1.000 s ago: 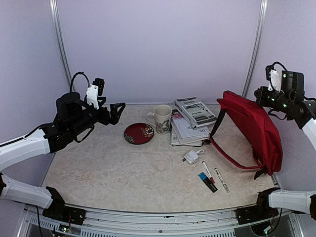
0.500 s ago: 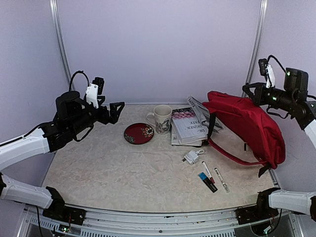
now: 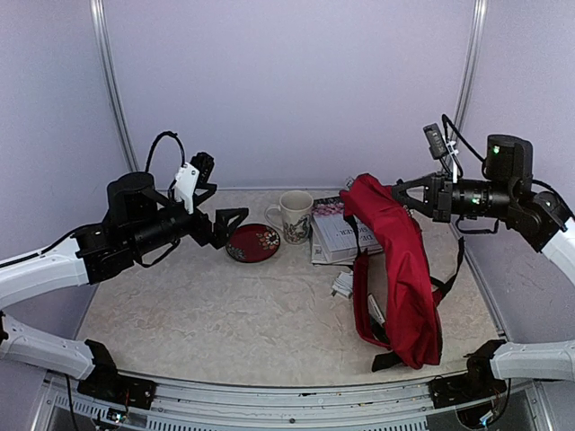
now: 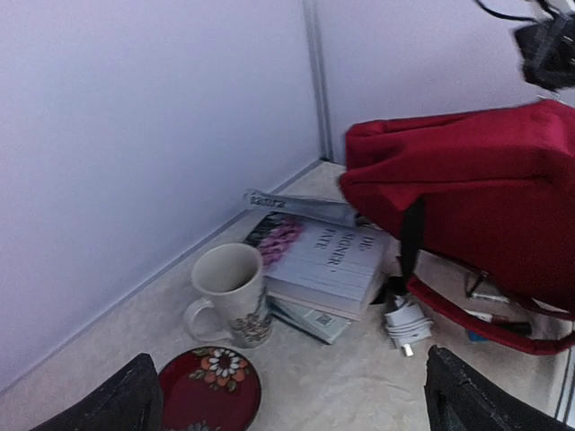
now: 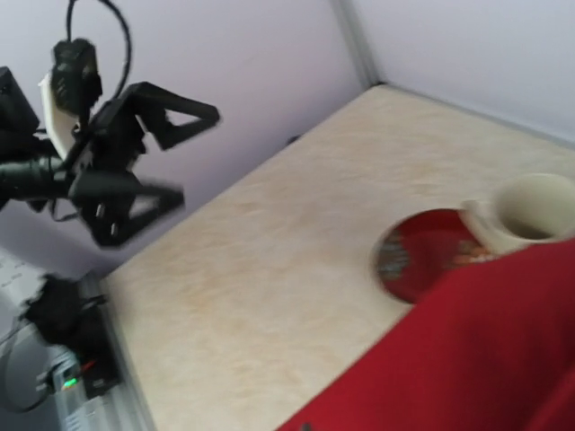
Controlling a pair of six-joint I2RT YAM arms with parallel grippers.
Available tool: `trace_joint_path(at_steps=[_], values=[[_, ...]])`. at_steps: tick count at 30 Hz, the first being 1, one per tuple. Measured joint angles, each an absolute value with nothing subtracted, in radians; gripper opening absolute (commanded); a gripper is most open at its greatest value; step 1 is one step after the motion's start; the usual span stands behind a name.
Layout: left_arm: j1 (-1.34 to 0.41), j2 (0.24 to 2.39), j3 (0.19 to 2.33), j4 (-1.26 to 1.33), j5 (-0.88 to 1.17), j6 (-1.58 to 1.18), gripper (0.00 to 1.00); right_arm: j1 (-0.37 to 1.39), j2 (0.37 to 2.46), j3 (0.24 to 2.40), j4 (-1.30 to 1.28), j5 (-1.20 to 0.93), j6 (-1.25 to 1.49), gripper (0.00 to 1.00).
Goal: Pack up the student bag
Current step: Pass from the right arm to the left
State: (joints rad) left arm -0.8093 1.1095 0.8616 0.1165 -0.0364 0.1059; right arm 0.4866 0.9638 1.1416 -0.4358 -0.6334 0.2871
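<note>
- Resting its lower end on the counter [image 3: 225,314] close to the near edge, the student bag [image 3: 404,269] stands right of centre. It slopes up and away toward the back, and its upper end is held clear of the surface. Black straps hang along its sides.
- A white charger [image 3: 343,285] with a coiled cable lies just beside the bag's left edge, touching a red strap. The tip of a marker [image 3: 372,310] pokes out from under the bag.
- Over the left-middle of the counter hangs the left gripper [image 3: 235,226], jaws spread wide and holding nothing, pointed toward the crockery.
- A dark-red plate [image 3: 252,242] with a flower pattern lies flat just beyond those jaws.
- A pale mug [image 3: 295,215] stands upright just right of the plate, its handle turned to the left.
- A stack of books [image 3: 331,235] lies to the right of the mug. The bag's raised upper part covers the stack's right side, and a folded newspaper [image 4: 296,206] sits behind it.
- At the bag's top edge the right gripper [image 3: 398,191] reaches in from the right, its jaws closed on the red fabric and carrying that end in the air.
</note>
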Motion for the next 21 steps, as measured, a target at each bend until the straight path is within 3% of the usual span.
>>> trace_joint_path(at_steps=[7,13,21], values=[[-1.038,1.145,0.894,0.104,0.120,0.449,0.99,0.663,1.100,1.149,-0.386,-0.633,0.273,0.00],[-1.017,1.435,1.093,0.096,0.156,0.740,0.99,0.702,1.150,1.119,-0.352,-0.673,0.245,0.00],[-1.013,1.679,1.194,0.127,0.252,0.971,0.99,0.702,1.097,1.068,-0.321,-0.756,0.216,0.00]])
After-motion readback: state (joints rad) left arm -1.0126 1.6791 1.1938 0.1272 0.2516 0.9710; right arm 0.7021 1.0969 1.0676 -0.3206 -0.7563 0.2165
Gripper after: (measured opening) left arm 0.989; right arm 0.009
